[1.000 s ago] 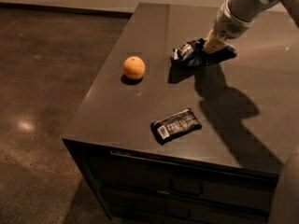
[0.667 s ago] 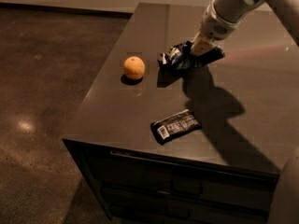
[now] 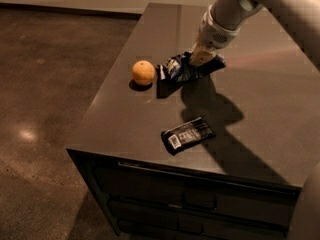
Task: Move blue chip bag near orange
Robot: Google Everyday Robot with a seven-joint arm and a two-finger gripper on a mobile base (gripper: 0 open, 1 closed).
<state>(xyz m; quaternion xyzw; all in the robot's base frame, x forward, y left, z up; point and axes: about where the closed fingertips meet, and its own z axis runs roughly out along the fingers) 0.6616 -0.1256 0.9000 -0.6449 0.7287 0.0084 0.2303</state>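
The orange [image 3: 143, 72] sits on the dark cabinet top [image 3: 125, 114] at its left side. The blue chip bag [image 3: 176, 68] is crumpled and lies just right of the orange, a small gap between them. My gripper [image 3: 201, 59] comes down from the upper right and is opening on the bag's right end, letting go of it at or just above the surface. The bag's right part is hidden by the gripper.
A small black packet with a white barcode label [image 3: 188, 134] lies near the front of the cabinet top. The top's left edge and front edge drop to a dark floor [image 3: 45, 84]. Drawers [image 3: 190, 204] show below the front edge.
My gripper has carried the blue chip bag leftward toward the orange. The gap between bag and orange has shrunk. The orange and the black packet have not moved.
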